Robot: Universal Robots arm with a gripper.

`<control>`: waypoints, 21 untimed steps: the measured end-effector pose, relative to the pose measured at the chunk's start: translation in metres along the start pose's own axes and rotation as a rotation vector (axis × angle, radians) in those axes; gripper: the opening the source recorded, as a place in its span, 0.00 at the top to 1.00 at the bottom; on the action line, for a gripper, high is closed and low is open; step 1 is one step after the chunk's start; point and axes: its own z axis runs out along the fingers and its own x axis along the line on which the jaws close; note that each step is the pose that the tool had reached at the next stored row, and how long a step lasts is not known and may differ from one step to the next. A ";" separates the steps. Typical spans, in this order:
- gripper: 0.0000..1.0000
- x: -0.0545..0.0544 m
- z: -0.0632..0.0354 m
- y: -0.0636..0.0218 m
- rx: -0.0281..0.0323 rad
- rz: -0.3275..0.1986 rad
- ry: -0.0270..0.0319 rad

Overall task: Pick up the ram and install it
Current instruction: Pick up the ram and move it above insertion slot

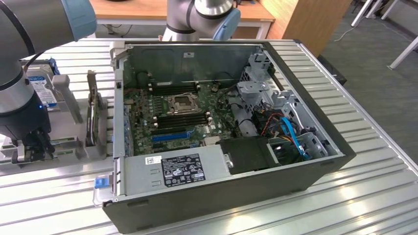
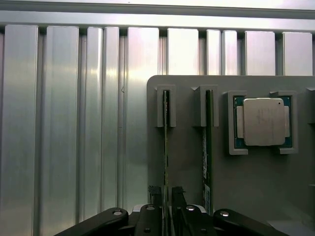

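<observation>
The gripper [image 2: 166,192] has its jaws spread a little, one to each side of the ram [image 2: 166,137]. The dark, ribbed fingers [image 2: 155,194] stand close to the stick's two faces with a thin gap showing on either side, so they straddle it and do not pinch it. The ram is seen edge-on as a thin green line. It stands upright in the slot nearest the outer edge of a grey holder plate [image 2: 187,162], its far end caught in a small grey bracket [image 2: 166,105]. A second stick [image 2: 207,142] stands parallel to it in the neighbouring slot, apart from the fingers. Beyond that one, further in from the plate's edge, a square silver processor chip [image 2: 264,122] lies flat in a framed pocket. The plate rests on a bench [image 2: 59,123] of bright metal slats, which run bare past the plate's edge beside the ram. In the exterior view the gripper [image 1: 33,147] hangs from the arm [image 1: 23,58] over the holder, near the bench edge at the exterior view's left. A hard drive [image 1: 39,90] with a blue-white label stands behind it. The open computer case [image 1: 313,161] fills the middle of the bench, well apart from the gripper, with its motherboard [image 1: 173,117] and black memory slots [image 1: 183,120] exposed.
</observation>
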 end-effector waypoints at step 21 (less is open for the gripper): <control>0.89 0.000 0.0000 0.0000 0.0000 0.000 0.0000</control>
